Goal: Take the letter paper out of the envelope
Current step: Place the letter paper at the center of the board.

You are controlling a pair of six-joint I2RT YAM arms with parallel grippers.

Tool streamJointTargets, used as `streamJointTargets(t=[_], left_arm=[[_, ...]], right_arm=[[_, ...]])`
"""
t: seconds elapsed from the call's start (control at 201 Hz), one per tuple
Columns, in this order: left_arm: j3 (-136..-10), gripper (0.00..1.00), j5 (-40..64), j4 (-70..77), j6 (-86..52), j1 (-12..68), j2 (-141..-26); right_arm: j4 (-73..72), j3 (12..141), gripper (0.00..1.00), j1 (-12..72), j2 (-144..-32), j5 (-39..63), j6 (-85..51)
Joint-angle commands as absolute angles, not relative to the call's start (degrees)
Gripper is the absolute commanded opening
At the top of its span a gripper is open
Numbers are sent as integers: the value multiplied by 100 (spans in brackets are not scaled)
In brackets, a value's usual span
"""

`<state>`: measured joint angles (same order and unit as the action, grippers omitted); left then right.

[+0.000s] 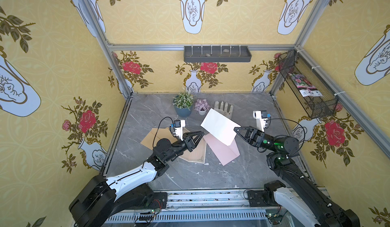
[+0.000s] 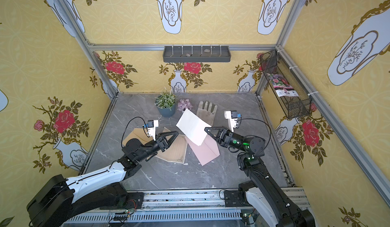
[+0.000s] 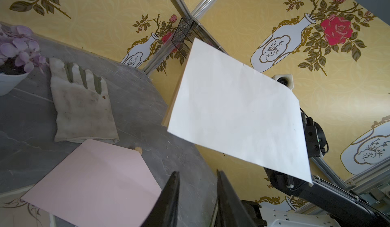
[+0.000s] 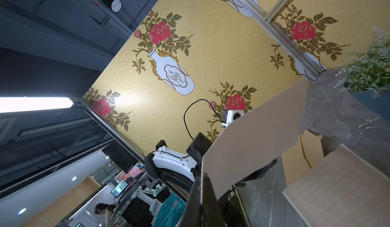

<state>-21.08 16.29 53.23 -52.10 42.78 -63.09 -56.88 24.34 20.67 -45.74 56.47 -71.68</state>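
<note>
Beige ruled letter paper (image 2: pixel 178 150), scrollwork corners

Robot lab test booth, not a real home. An aluminium frame (image 1: pixel 202 47) holds printed wallpaper panels (image 1: pixel 147 21) around a grey marble-look tabletop (image 1: pixel 190 177). Two robot arms (image 1: pixel 130 179) sit on a metal rail (image 1: pixel 211 198) at the front. The right wrist view looks past the booth into an open workroom: monitors (image 4: pixel 119 190), a person (image 4: pixel 103 210), a strip light (image 4: pixel 35 104), what looks like another white robot (image 4: pixel 152 191).
</note>
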Motion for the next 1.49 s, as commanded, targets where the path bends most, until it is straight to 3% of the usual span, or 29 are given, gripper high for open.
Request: streamJointTargets(t=[0.0, 0.383, 1.046, 1.235, 1.489], left_arm=[[-2190, 34, 1647, 5597, -5167, 4245, -6403], [-2193, 35, 1793, 6203, -5440, 4150, -6803], [-1635, 35, 1968, 6259, -5636, 4008, -5874], [-1479, 35, 1977, 6464, -5754, 4008, -5895], [-1516, 35, 2030, 6592, -5812, 4008, -5995]], right_arm=[[-5360, 2504, 0, 2174, -4422, 5671, -6792], [-4488, 2517, 0, 2443, -4173, 5546, -6278], [-3718, 2581, 0, 2443, -3984, 5280, -5810], [-3978, 2587, 0, 2439, -4180, 5107, -5858], [-5353, 2390, 0, 2461, -4888, 5251, -6391]])
